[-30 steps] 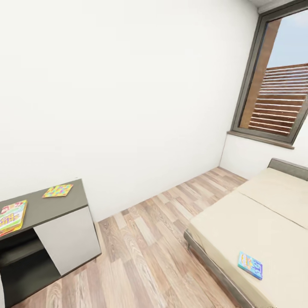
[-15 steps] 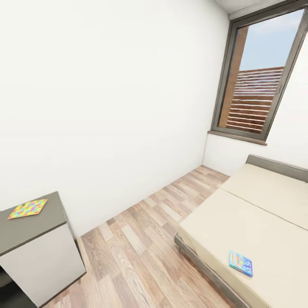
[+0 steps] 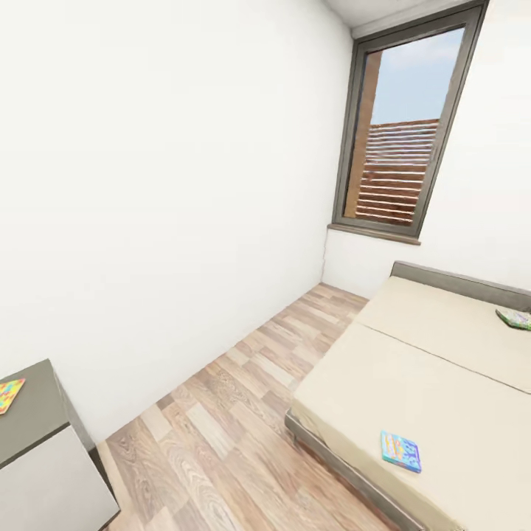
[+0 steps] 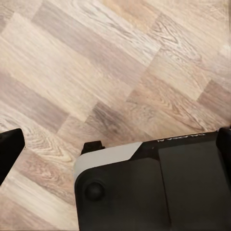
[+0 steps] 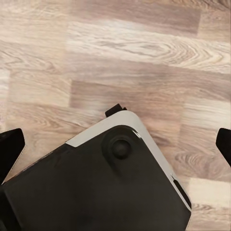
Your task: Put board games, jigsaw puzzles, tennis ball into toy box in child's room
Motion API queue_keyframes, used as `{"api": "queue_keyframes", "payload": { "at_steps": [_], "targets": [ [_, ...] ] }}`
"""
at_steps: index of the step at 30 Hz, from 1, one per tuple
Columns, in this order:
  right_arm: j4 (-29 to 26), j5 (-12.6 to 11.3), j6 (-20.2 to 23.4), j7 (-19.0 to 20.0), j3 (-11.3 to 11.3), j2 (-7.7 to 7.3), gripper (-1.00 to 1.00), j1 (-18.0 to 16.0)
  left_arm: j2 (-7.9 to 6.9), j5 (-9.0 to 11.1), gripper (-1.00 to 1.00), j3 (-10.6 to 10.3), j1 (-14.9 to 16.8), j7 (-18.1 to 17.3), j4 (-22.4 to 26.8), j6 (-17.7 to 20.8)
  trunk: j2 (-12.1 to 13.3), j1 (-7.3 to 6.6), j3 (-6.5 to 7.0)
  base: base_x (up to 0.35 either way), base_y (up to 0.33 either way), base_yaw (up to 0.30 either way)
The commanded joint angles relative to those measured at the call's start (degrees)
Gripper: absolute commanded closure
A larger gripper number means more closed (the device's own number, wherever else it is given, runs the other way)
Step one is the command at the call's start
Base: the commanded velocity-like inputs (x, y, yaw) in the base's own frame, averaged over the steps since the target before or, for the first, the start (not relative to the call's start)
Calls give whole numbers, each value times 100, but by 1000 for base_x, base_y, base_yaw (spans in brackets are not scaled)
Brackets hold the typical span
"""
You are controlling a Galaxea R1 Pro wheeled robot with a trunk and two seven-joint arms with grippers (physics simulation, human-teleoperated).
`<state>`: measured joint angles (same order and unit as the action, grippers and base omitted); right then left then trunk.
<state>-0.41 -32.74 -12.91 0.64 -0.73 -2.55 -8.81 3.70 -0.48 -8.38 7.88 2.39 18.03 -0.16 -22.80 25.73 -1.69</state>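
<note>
The bed (image 3: 442, 383) with its beige mattress runs along the right of the head view. One board game (image 3: 400, 451), a flat blue printed box, lies near the bed's front edge. A second board game (image 3: 516, 318) lies by the grey headboard at the right border. At the lower left, a corner of the table (image 3: 33, 420) carries a jigsaw puzzle (image 3: 7, 394), cut off by the picture's edge. The toy box and the tennis ball are out of view. My left gripper (image 4: 117, 148) and right gripper (image 5: 118, 144) hang open over the floor, nothing between their fingers.
Wood-plank floor (image 3: 243, 413) stretches between the table and the bed toward a tall grey-framed window (image 3: 398, 147). A white wall (image 3: 162, 184) stands on the left. Both wrist views look down on my dark base (image 4: 154, 187) above the planks.
The head view has swung to the right: the table slid toward the left edge, its printed game box left the picture, and the second board game by the headboard came into view.
</note>
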Motion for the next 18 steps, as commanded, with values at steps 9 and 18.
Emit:
{"api": "queue_keyframes", "payload": {
  "at_steps": [9,18],
  "targets": [
    [6,-13,-18,7,-6,0,-100,-7,-8,-5,-100,-32,3,25,3,-2,-12,5,-13,127,126,-280],
    [6,-13,-18,7,-1,0,-100,-5,-3,-5,-100,-32,3,28,4,-2,-12,5,-13,19,36,-280]
  ]
}}
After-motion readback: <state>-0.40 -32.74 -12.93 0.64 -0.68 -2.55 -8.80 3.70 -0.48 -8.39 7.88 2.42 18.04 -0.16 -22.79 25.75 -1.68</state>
